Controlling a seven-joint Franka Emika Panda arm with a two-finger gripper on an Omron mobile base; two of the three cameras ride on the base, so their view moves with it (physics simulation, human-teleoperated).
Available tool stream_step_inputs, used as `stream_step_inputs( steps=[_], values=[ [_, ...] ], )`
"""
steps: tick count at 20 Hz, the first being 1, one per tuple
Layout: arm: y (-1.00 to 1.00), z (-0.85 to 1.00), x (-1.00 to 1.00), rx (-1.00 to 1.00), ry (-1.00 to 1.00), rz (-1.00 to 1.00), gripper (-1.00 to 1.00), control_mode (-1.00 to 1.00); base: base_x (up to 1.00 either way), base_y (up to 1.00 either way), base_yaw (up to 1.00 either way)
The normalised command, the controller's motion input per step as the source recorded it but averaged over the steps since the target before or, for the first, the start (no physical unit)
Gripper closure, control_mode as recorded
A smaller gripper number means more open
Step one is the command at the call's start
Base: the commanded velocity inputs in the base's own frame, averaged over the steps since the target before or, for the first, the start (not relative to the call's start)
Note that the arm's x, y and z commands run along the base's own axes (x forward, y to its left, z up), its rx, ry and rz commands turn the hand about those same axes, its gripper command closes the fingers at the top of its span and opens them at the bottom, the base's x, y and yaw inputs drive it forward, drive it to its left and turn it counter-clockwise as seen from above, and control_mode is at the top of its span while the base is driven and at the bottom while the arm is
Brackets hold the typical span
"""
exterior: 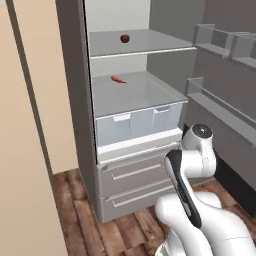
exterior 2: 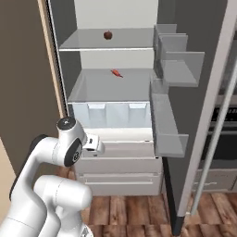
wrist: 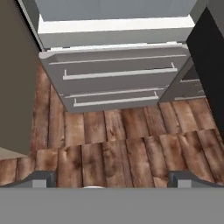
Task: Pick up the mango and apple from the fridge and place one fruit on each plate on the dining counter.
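1. Fridge (exterior: 135,100) with its door swung open stands ahead in the left base view, grey outside and pale inside. A small dark red-brown apple (exterior: 125,38) sits alone on the upper shelf (exterior: 150,42). On the shelf below lies a thin red pepper-like item (exterior: 118,79), toward the back left. Under that shelf is a translucent crisper drawer (exterior: 137,122), then two grey lower drawers (exterior: 135,182) with bar handles. The white robot arm (exterior: 192,170) rises from the lower right, folded, with its upper joint near the drawers. The floor (exterior: 75,220) is brown wood planks.

2. From the right base view, the same fridge faces the camera. The apple (exterior 2: 108,34) rests near the middle of the upper shelf, and the pepper-like item (exterior 2: 116,73) lies on the shelf beneath it, well apart from the apple. The open door (exterior 2: 194,92) stands to the right, carrying grey door bins (exterior 2: 178,60). The arm (exterior 2: 65,152) bends at the lower left, in front of the grey drawers.

3. The hand view looks down at the wooden floor and the two grey lower drawers (wrist: 116,81). The gripper (wrist: 111,179) shows its two dark finger tips (wrist: 41,178) far apart at the bottom corners; the claw is spread fully wide and holds nothing.
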Motion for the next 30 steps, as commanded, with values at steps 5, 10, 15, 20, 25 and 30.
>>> stream_step_inputs(
  steps=[5,10,15,20,25,30],
  values=[
    [0.0,0.0,0.0,0.0,0.0,0.0,-1.0,1.0,0.54,-0.34,0.19],
    [0.0,0.0,0.0,0.0,0.0,0.0,-1.0,1.0,0.62,-0.25,0.2],
    [0.0,0.0,0.0,0.0,0.0,0.0,-1.0,1.0,0.55,-0.28,0.22],
    [0.0,0.0,0.0,0.0,0.0,0.0,-1.0,1.0,0.41,-0.24,0.24],
    [0.0,0.0,0.0,0.0,0.0,0.0,-1.0,1.0,0.39,-0.22,0.24],
    [0.0,0.0,0.0,0.0,0.0,0.0,-1.0,1.0,0.36,-0.31,0.21]
  ],
)
